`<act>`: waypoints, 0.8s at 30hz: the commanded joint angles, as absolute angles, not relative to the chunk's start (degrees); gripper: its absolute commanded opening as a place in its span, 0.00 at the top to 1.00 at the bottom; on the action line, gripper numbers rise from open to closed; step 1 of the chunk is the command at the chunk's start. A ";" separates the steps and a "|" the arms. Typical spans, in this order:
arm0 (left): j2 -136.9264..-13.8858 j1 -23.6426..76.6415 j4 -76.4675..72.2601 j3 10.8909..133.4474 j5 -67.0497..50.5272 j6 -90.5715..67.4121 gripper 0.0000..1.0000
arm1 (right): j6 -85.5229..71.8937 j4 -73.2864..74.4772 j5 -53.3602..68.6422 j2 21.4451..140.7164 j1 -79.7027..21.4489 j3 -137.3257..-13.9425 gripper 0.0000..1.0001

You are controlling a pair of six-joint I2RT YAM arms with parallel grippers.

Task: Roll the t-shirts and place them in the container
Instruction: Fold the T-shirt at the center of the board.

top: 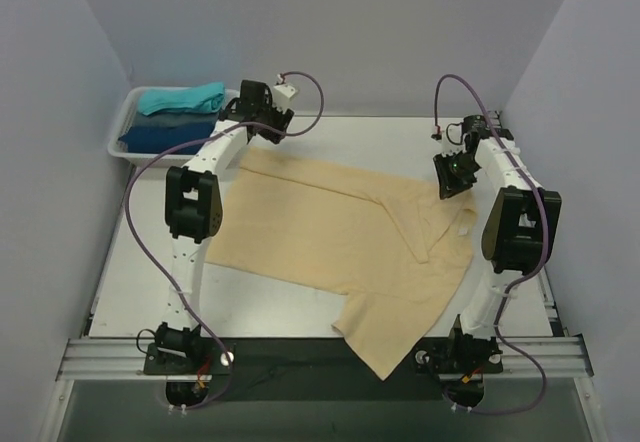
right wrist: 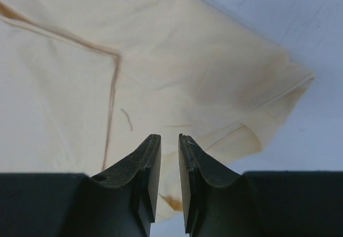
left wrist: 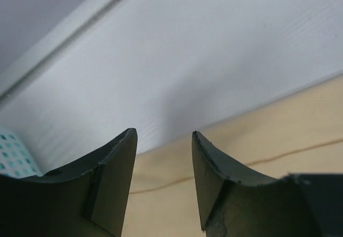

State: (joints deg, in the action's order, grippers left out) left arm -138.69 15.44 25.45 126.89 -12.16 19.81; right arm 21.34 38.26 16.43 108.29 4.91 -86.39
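A large beige t-shirt [top: 330, 237] lies spread flat across the table, one sleeve hanging toward the near edge. My left gripper [top: 268, 127] hovers over its far left corner. In the left wrist view that gripper [left wrist: 163, 135] is open, with only beige cloth [left wrist: 278, 135] beneath the gap. My right gripper [top: 452, 177] sits above the shirt's far right corner. Seen from the right wrist, it [right wrist: 170, 138] is open by a narrow gap, holding nothing, with a folded cloth corner [right wrist: 161, 60] under it. A teal t-shirt [top: 180, 98] and a dark blue one [top: 160, 134] lie folded in the basket.
The white plastic basket [top: 115, 137] stands at the back left corner, close to my left gripper; its mesh wall [left wrist: 13, 151] shows in the left wrist view. White table [top: 400, 137] runs behind the shirt. Grey walls enclose the back and both sides.
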 commanded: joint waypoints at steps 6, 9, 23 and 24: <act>-117.11 15.64 28.12 98.74 -16.33 13.18 0.61 | 29.97 44.03 6.77 120.93 5.80 -99.38 0.90; -109.46 16.08 27.51 85.15 -17.66 13.80 0.70 | 32.16 45.87 4.31 124.97 5.71 -101.94 0.92; -100.02 22.67 25.75 60.92 -15.91 14.94 0.84 | 43.06 46.06 -4.48 139.28 5.98 -118.19 0.99; -99.50 23.89 25.58 60.30 -16.00 14.94 0.84 | 43.59 46.05 -5.09 140.26 6.06 -121.52 0.99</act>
